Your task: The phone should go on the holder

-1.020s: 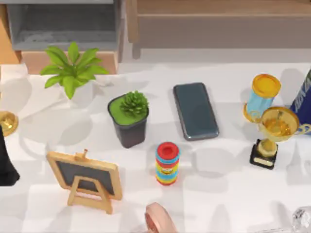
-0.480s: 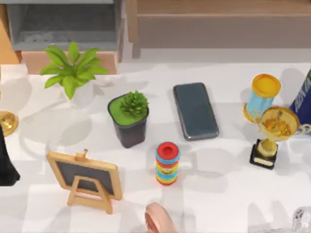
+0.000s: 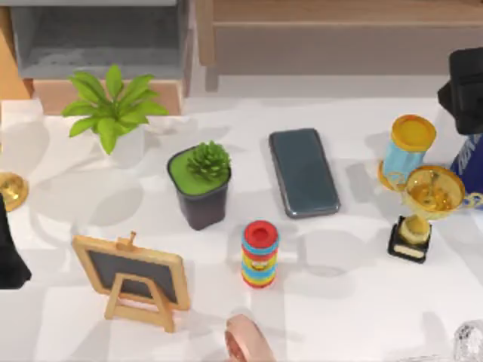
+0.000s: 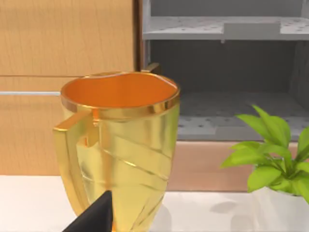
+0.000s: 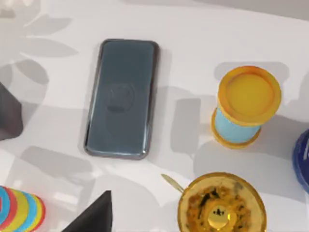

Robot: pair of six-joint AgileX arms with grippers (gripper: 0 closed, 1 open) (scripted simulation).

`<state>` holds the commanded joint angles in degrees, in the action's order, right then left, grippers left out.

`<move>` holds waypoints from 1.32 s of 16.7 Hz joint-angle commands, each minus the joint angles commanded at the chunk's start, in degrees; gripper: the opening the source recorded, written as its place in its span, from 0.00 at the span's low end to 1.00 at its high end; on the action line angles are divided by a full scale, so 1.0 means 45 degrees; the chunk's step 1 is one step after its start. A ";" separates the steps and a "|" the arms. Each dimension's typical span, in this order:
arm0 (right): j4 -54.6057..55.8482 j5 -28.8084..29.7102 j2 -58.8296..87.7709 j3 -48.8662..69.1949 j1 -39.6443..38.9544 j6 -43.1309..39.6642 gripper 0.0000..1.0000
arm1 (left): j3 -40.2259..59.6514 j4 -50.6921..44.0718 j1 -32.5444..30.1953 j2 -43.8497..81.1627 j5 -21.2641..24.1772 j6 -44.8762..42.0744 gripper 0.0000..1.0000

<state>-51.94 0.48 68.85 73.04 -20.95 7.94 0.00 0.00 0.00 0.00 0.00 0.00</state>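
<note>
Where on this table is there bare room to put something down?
Bare tabletop lies between the striped stack and the gold trophy, and between the phone and the spool. It is crowded around the dark plant pot and easel.

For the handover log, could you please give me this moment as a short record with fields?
phone: flat on the table, between the dark plant pot and the spool
phone contact: none
right arm: at the table's far right edge, above the spool
left arm: at the left edge, beside a gold cup
task stage: phone not yet grasped
</note>
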 joint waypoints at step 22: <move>-0.6459 0.0066 1.7134 1.4564 -0.1741 0.2935 1.00 | 0.0000 0.0000 0.0000 0.0000 0.0000 0.0000 1.00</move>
<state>-81.01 0.78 145.95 138.58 -28.79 21.15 0.00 0.00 0.00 0.00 0.00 0.00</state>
